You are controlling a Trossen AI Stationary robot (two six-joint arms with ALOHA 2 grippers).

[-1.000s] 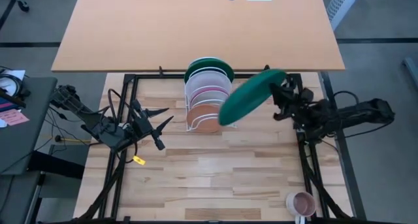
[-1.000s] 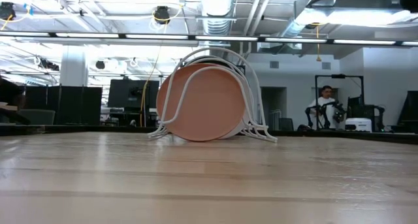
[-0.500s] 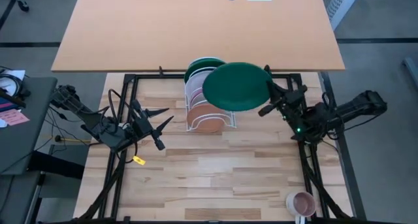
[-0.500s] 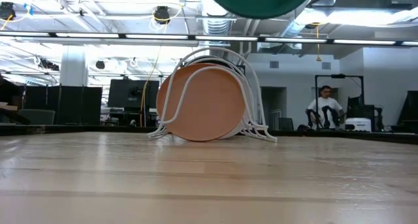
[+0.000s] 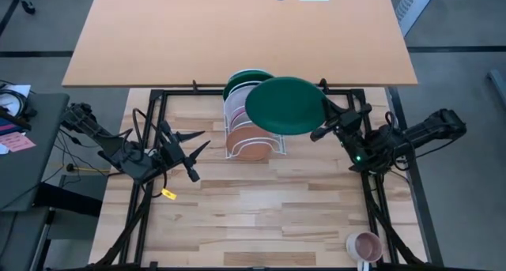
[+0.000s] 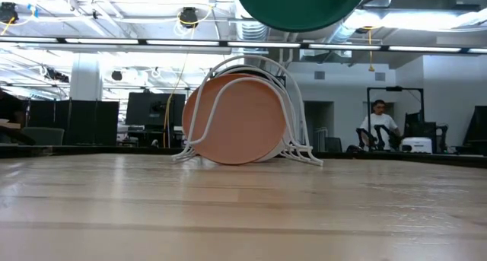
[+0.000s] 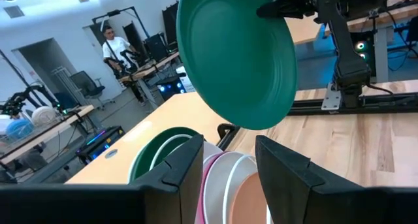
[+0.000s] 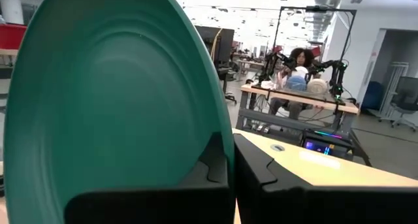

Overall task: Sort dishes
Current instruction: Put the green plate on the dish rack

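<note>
The right gripper is pinched tight on the rim of a large dark green plate, holding it in the air above the white wire rack, which stands near the far edge of the slatted wooden table, about midway along it. In the right wrist view the two fingers press together over the plate's edge. The plate hangs steeply tilted and, as seen from overhead, overlaps the rack's right side.

The rack holds plates on edge. From the table's near side going back they are a terracotta-brown plate, a white plate, a magenta-pink plate, a pale lavender plate and a second dark green plate toward the far end: five in the rack and one in the air, so two green plates and one of each other colour.

The left gripper waits raised near the table's left edge, its fingers part spread and empty. One small pink mug stands by the near right corner.

The grip is only a rim pinch on the largest plate, so it could swing or slip out. If lowered off-line, it could strike the rack wires or the plates already standing there.
</note>
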